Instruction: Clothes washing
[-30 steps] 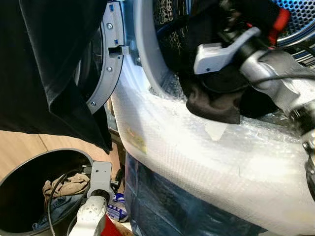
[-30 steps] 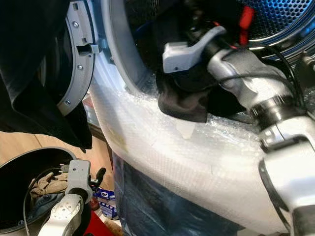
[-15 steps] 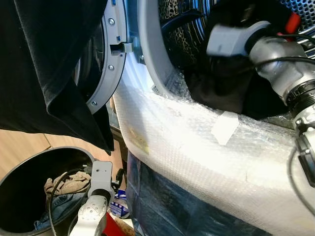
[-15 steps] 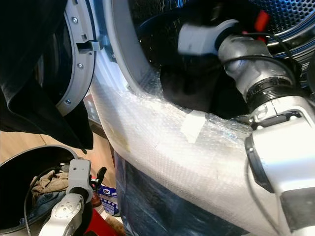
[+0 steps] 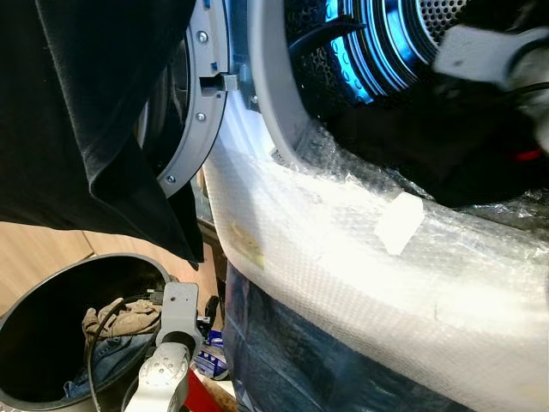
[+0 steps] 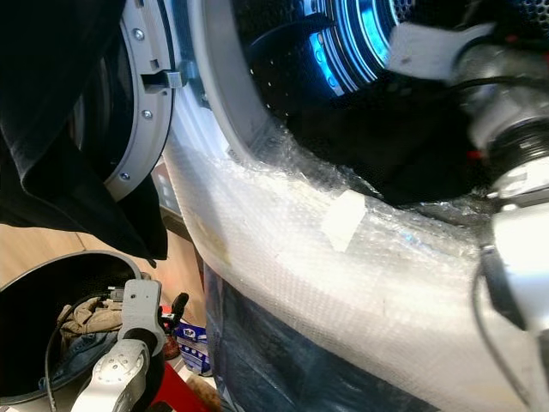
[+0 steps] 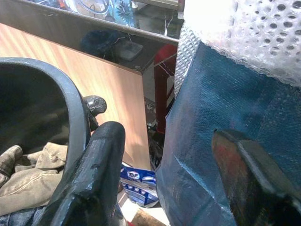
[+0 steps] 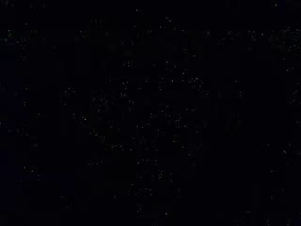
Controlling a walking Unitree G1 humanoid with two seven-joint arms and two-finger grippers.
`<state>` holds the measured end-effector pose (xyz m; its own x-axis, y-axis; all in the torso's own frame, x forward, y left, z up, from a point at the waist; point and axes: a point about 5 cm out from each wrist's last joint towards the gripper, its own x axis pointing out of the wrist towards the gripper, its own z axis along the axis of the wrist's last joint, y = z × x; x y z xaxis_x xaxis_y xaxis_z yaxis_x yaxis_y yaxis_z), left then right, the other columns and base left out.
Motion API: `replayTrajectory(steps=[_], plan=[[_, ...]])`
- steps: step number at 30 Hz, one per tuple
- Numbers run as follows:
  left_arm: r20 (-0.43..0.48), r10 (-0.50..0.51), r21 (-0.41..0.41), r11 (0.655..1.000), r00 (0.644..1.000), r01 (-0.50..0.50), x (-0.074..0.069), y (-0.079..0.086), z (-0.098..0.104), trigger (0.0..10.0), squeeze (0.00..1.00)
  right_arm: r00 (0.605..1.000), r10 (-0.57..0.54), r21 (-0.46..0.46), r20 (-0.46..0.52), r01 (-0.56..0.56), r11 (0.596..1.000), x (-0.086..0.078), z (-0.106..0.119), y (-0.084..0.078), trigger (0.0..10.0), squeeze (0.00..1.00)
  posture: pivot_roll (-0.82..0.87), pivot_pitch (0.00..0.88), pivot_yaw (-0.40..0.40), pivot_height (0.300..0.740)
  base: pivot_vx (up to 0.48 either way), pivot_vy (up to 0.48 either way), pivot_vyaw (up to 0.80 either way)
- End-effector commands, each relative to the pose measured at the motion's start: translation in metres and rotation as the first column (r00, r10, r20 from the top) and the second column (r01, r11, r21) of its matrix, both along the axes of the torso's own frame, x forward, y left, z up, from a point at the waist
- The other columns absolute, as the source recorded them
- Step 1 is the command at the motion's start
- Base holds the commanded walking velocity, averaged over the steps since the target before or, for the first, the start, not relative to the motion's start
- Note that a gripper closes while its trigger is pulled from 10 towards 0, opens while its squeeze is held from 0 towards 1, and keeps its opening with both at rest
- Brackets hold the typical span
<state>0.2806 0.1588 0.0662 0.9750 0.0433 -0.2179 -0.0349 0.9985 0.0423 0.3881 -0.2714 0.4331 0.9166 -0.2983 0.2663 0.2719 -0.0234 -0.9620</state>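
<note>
Black left claw [image 7: 164, 183] spread wide, empty

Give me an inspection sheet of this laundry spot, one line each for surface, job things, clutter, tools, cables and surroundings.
Surface: washer front wrapped in bubble wrap, with a white tape patch.
Job things: dark garment bunched in the drum mouth; black bin on the floor holds a tan cloth and denim; black garment hangs over the open door.
Clutter: blue and white packet on the floor by the washer.
Tools: left tool open, low beside the bin; right arm reaches into the drum, its wrist view black.
Cables: black cable along the left arm.
Surroundings: wooden cabinet.
</note>
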Motion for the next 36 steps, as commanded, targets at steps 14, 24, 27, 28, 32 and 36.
replayTrajectory(steps=[14,24,27,28,32,36], plan=[[-0.013,-0.030,-0.013,0.999,0.999,0.030,-0.002,-0.004,-0.002,10.0,0.00,0.889,0.447,0.511,-0.095,-0.342,0.789,0.014,-0.021,0.042,10.0,0.00,-0.06,0.003,-0.012,0.740,0.000,0.000,0.00],[-0.010,-0.024,-0.009,1.000,1.000,0.024,-0.002,-0.003,-0.001,10.0,0.00,0.918,0.137,0.313,0.373,-0.263,0.913,-0.016,0.051,0.014,10.0,0.00,-0.05,0.002,-0.012,0.740,0.000,0.000,0.00],[-0.007,-0.026,-0.012,1.000,1.000,0.026,-0.002,-0.004,-0.001,10.0,0.00,0.943,0.270,0.478,0.194,-0.332,0.813,-0.001,0.024,0.027,10.0,0.00,-0.06,0.003,-0.013,0.740,0.000,0.000,0.00],[-0.007,-0.026,-0.013,1.000,1.000,0.026,-0.002,-0.004,-0.001,10.0,0.00,0.936,0.340,0.501,0.091,-0.338,0.797,0.005,0.011,0.034,10.0,0.00,-0.06,0.003,-0.013,0.740,0.000,0.000,0.00],[-0.007,-0.032,-0.015,0.999,0.999,0.032,-0.002,-0.005,-0.001,10.0,0.00,0.752,0.567,0.429,-0.336,-0.413,0.803,0.014,-0.031,0.064,10.0,0.00,-0.05,0.004,-0.007,0.740,0.000,0.000,0.00],[-0.004,-0.032,-0.014,0.999,0.999,0.032,-0.001,-0.004,0.000,10.0,0.00,0.858,0.468,0.343,-0.211,-0.383,0.858,0.012,-0.011,0.056,10.0,0.00,-0.05,0.004,-0.008,0.740,0.000,0.000,0.00]])
